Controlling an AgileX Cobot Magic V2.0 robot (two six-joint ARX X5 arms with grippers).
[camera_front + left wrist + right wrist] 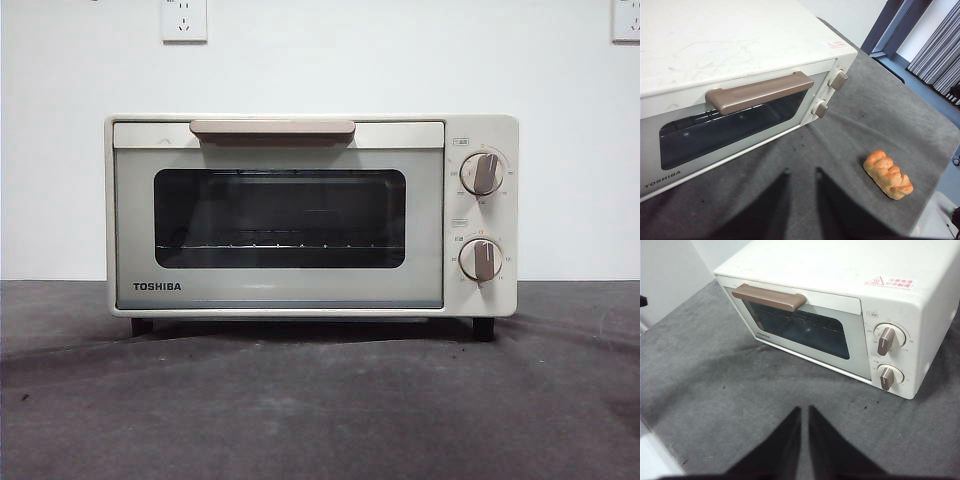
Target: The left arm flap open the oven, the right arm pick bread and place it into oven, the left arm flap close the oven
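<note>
dark grey cloth-covered table (320, 400) fills the front view's foreground, and on it stands the cream-white boxy toshiba toaster oven (310, 215), door shut, its beige bar handle (272, 129) on top and two knobs (482, 215) at one side — neither arm shows here. left wrist view: the matte black left gripper (801, 172) hovers over the cloth before the door, jaws a narrow gap apart and empty; the small golden-orange loaf of bread (888, 174) lies on the cloth well apart from the oven. right wrist view: the matte black right gripper (805, 410) — jaws nearly together, empty — hangs over bare cloth facing the closed oven.

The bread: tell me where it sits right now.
The bread shows only in the left wrist view, lying on the grey table cover in front of the oven, off its knob end and apart from it.
</note>
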